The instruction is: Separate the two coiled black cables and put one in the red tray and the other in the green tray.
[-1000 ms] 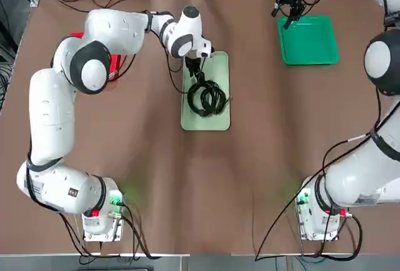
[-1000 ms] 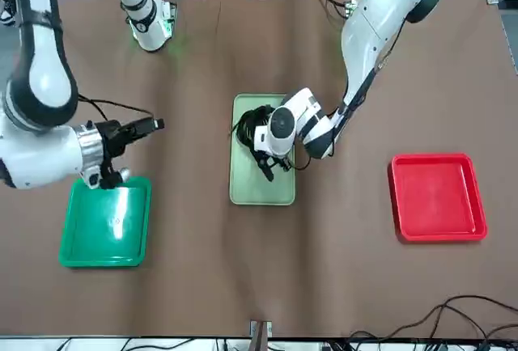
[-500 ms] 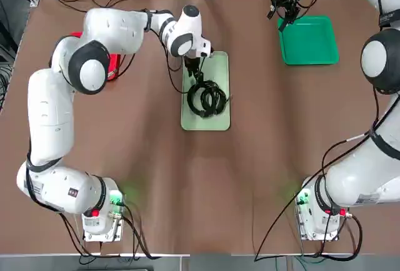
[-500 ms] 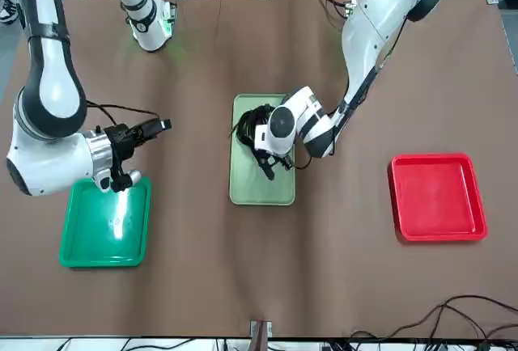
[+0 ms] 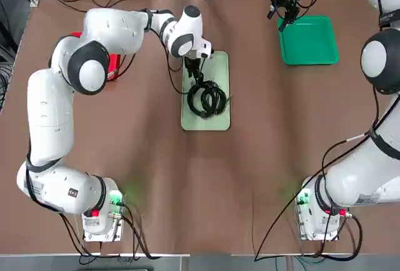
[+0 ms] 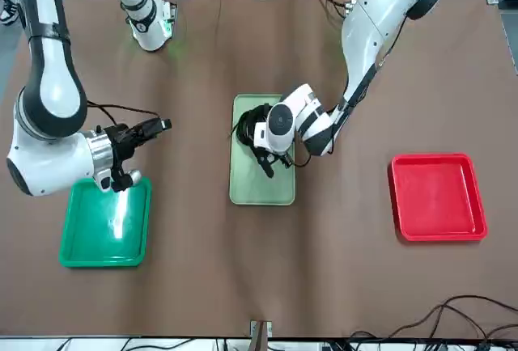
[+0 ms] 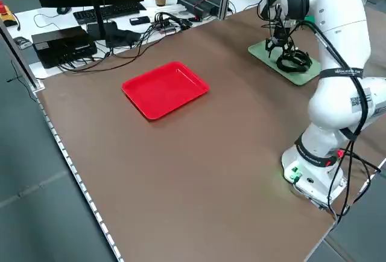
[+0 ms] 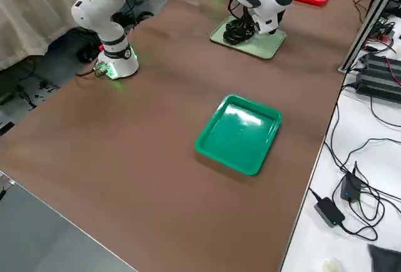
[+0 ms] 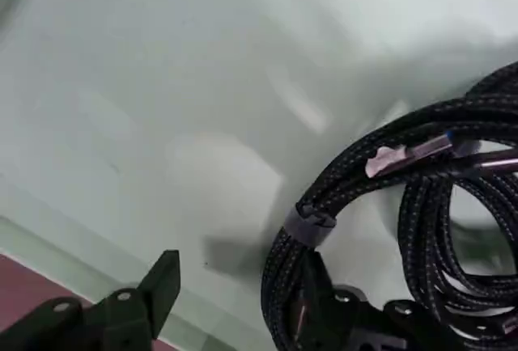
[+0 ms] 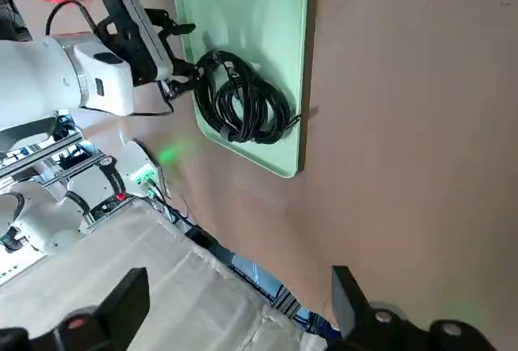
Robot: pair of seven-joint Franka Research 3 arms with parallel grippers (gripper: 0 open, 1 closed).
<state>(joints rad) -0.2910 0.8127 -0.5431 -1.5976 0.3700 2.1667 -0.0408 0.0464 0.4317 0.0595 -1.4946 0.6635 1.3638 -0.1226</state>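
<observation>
Coiled black cables, both heaped on pale mint tray at mid-table, loops overlapping and touching, not yet parted. Cannot tell where one coil ends and the other starts.

Left gripper down at the heap's far edge, so cables lie just on the base side of it. Fingers spread apart, clasping nothing as yet. In wrist view, one strand bundle, bound by a small dark tie, pressed against one finger, with the other finger standing clear over bare tray. Probably about to nip that bundle. Closing there looks likely to catch only the nearer coil, though a snagged loop could drag the second along.

Tray's long axis runs away from the robot. Coils sit side by side across its width, in the middle and near half.

Right gripper well apart from the cables, hovering by the near inner corner of green tray. Fingers wide, empty. Left arm plainly the nearer one.

Red tray on the left arm's side, bare. Green tray likewise bare.

Small white tag on one strand, no text legible. Sticker on the left arm's lower link in the left side view, too small to read. No brand visible.
</observation>
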